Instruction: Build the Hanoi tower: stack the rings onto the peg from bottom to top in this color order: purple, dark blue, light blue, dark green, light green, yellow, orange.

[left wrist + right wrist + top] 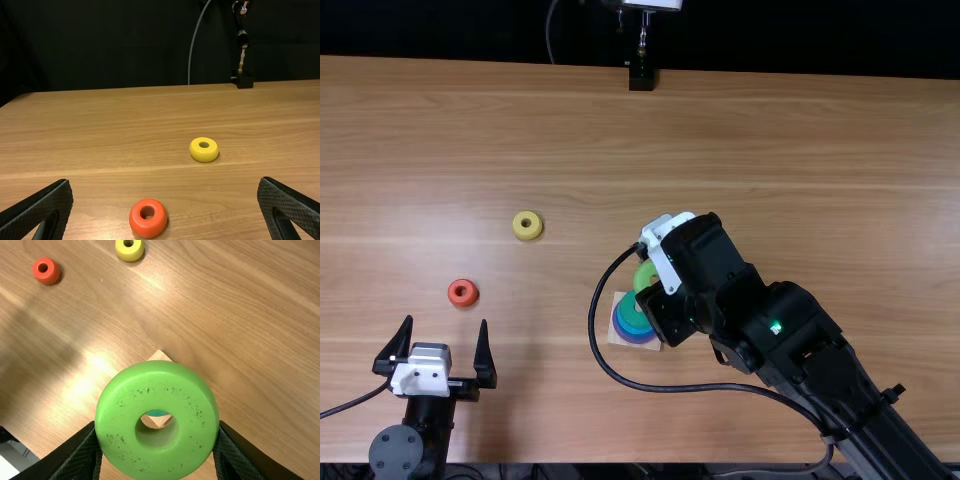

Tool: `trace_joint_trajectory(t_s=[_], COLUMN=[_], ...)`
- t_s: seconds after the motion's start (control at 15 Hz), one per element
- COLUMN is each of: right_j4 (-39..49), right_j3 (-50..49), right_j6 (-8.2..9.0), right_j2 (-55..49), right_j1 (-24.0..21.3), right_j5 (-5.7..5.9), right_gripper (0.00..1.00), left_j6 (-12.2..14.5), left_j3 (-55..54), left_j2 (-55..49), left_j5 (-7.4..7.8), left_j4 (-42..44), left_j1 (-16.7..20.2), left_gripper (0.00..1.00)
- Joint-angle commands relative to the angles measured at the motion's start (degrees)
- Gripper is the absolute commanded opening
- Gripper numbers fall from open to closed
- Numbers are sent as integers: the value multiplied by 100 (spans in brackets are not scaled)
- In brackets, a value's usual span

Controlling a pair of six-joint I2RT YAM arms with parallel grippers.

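Note:
My right gripper (655,285) is over the tower base in the top view, shut on the light green ring (645,275). In the right wrist view the same gripper (157,432) pinches the light green ring (112,405) at both sides. Below it on the square wooden base (618,300) lie a dark green ring (634,314), a light blue ring (629,329) and a dark blue ring (636,339). My left gripper (447,325) stands open and holds nothing. The orange ring (463,293) and yellow ring (527,226) lie flat on the table; the left wrist view has the orange ring (148,218) nearer.
The right arm (790,330) and its looping black cable (700,388) cover part of the table right of the base. At the far edge stands a black mount (641,78) with a thin post.

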Motion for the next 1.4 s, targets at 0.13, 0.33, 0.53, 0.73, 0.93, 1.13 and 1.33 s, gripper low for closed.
trace_joint_trajectory(t_s=[0.13, 0.33, 0.53, 0.73, 0.93, 1.13, 1.33], right_j4=[29, 29, 29, 29, 29, 29, 29], right_j3=[138, 129, 129, 120, 112, 59, -55], right_j6=[181, 181, 170, 170, 170, 170, 181], right_j2=[-144, -117, -109, -109, -100, -3, 182], right_j1=[68, 68, 76, 76, 120, 120, 112], right_j5=[-7, -7, -18, -18, -18, -7, -18], right_gripper=[0, 0, 0, 0, 0, 0, 0], left_j6=[54, 54, 54, 54, 54, 54, 54], left_j3=[-89, -89, -89, -89, -89, -89, -89], left_j2=[-67, -67, -67, -67, -67, -67, -67], left_j5=[13, 13, 13, 13, 13, 13, 13], left_j4=[-73, -73, -73, -73, -73, -73, -73], left_j1=[-18, -18, -18, -18, -18, -18, -18], left_gripper=[100, 100, 100, 100, 100, 100, 100])
